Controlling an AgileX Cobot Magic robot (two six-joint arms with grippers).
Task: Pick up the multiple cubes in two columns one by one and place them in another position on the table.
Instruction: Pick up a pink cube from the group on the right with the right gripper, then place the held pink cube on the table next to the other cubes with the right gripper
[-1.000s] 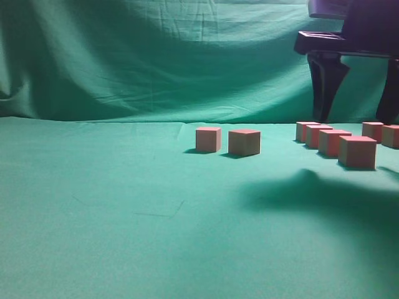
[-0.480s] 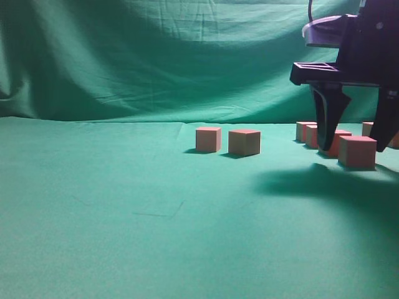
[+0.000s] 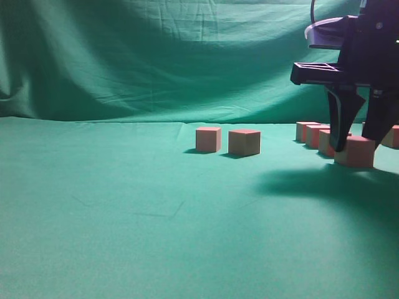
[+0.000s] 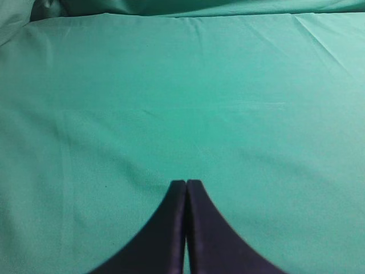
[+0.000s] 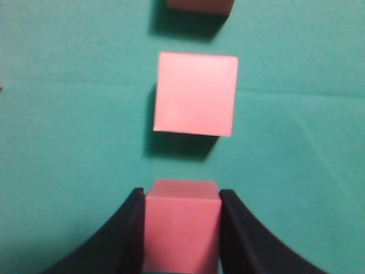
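Right gripper [image 3: 354,144], lowered within the last second at the right edge of the frame, now pinches the nearest cube [image 5: 181,227] on the tabletop [image 3: 124,205], readying transfer; left gripper [image 4: 186,188] pressed together, idle.

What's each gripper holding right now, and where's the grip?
The right gripper has its fingers against two opposite side faces of the nearest cube, which sits on the table. The left gripper is shut on nothing.
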